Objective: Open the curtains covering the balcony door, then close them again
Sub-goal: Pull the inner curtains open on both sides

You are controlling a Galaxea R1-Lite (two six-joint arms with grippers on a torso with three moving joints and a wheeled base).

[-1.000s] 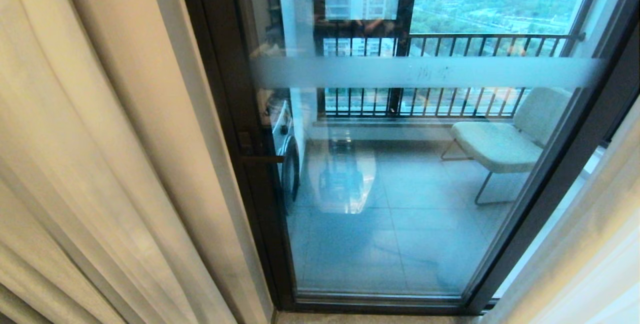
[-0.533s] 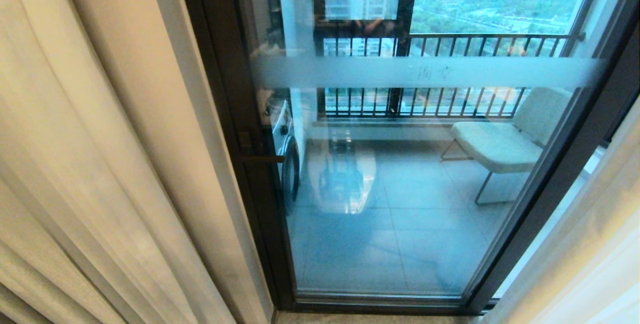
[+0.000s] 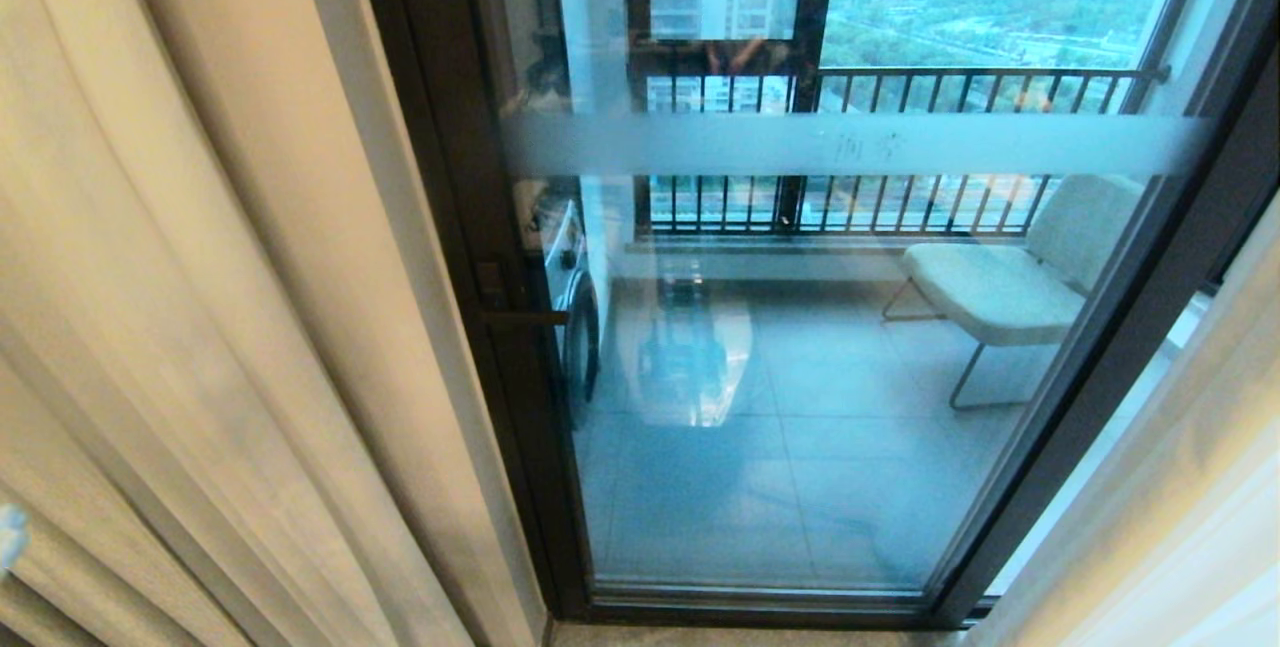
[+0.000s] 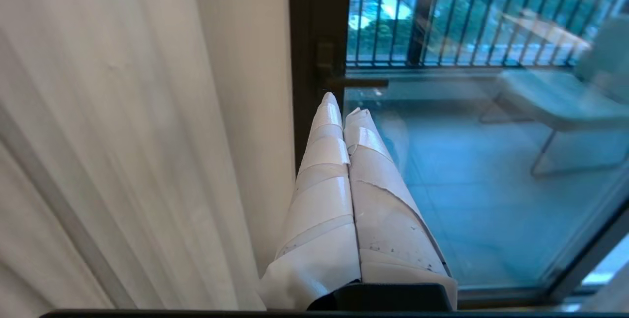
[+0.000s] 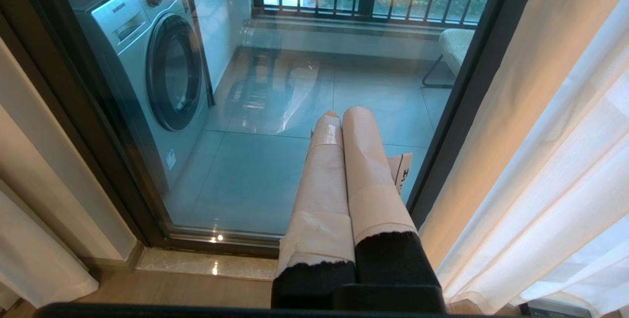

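1. Two layers of curtains (image 3: 200, 327) hang bunched at the left of the head view: heavy cream drapes in deep folds, drawn clear of the glass. A second panel of cream drape and thin white sheer (image 5: 540, 160) stands at the right edge, just beside the dark frame.
2. The left gripper (image 4: 344, 106) shows in its wrist view with its taped fingers (image 4: 319, 160) pressed together, holding nothing. It is just beside the inner edge of the left drape, pointing towards the door handle (image 4: 344, 82); whether it touches the cloth cannot be told.
3. The balcony door (image 3: 800, 327) fills the centre: glass in a thick dark frame, crossed by a frosted band (image 3: 850, 144). It is uncovered; a washing machine (image 5: 157, 62), railing (image 3: 900, 77) and pale chair (image 3: 1000, 277) show through it.
4. The right gripper (image 5: 344, 114) is low before the glass, near the right frame post, its paper-wrapped fingers (image 5: 363, 160) likewise shut and empty.
5. Judgement of step: the opening half appears done, since the glass stands bare; the closing half seems about to begin on the left side.
6. Judgement of next move: the left gripper would need to get behind or around the drape's leading edge and carry it rightward across the glass. Shut fingers can only push, so pulling both layers together may call for opening them first.
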